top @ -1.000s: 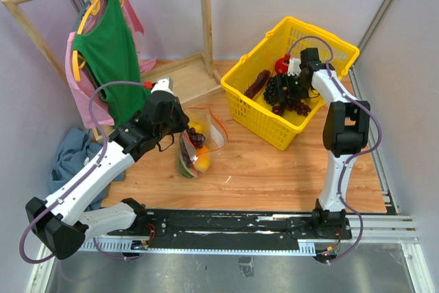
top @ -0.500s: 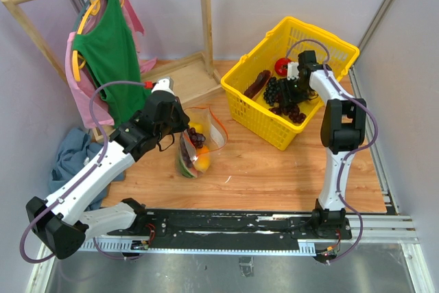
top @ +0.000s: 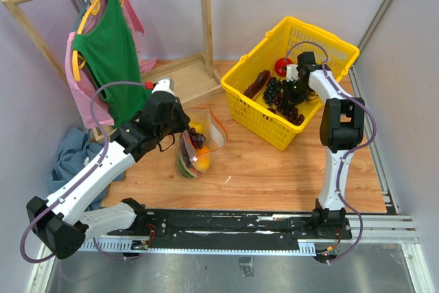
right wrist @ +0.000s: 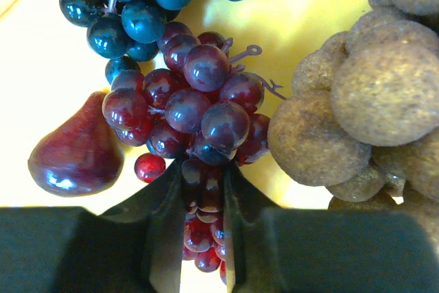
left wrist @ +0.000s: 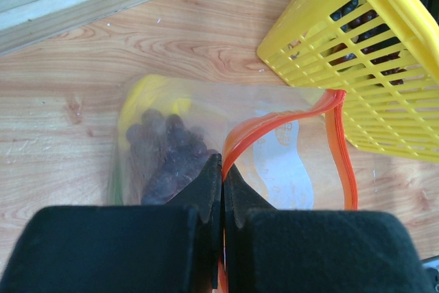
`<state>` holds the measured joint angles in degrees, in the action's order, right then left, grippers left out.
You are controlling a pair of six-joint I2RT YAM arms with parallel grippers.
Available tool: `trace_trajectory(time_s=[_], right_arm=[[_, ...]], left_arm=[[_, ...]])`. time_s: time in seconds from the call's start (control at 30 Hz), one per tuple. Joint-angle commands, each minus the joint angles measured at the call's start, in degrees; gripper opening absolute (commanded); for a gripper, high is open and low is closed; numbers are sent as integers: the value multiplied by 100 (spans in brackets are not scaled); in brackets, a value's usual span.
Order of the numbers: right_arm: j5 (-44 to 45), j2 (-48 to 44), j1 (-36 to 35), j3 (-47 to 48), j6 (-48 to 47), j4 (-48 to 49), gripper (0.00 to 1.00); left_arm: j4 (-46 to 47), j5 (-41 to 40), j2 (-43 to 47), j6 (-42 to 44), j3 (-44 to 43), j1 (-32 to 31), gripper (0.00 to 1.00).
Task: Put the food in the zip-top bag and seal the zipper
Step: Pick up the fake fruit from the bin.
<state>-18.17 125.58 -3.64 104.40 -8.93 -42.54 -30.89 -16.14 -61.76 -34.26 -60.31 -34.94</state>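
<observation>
We judge the step in hand to be fetching 1 more piece of food. The right gripper is down in the yellow basket, its 2 fingers closing around the middle of a red-purple grape bunch. This bunch lies between a dark blue bunch and a brownish bunch, with a red pear-shaped fruit just beside it. In the wrist view its long axis runs up and down. The wire stem hooks out at the far end and the taper points past the claw.

The left gripper is clamped tight on the near lip of the zip-top bag, holding the mouth agape. The bag sits on the table left of the basket. Its length runs near to far, and its mouth points up and away toward the basket. A dark grape bunch and a yellow piece show inside it, and the zipper loops open.

Next, we think, comes a straight lift clear of the neighbouring fruit and the basket wall, then a carry to that mouth
</observation>
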Motion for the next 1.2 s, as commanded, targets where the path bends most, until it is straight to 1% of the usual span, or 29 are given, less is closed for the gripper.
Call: trace_trajectory(time_s=[0.0,0.07,0.3,0.4,0.57,0.73,1.17], right_arm=[[-192,-540,-64,-68,159,-112,4],[-143,-778,-82,-129,224,-54,1],[54,-1699,-152,-471,477,285,1],[285,-2021,-237,-524,563,353,1],[488,-2761,-330,-953,882,896,1],[401,-3507,-394,-1493,1285,1587,1],[39,-4909,-678,-2144,2221,2650,1]], left_arm=[[189,-36,124,35,47,30,0],[191,-30,157,30,55,26,0],[186,-79,258,-9,80,29,0],[196,-97,291,-43,92,29,0],[228,-47,322,-84,125,26,0],[264,-17,362,-123,167,25,0],[377,152,411,-226,246,25,0]])
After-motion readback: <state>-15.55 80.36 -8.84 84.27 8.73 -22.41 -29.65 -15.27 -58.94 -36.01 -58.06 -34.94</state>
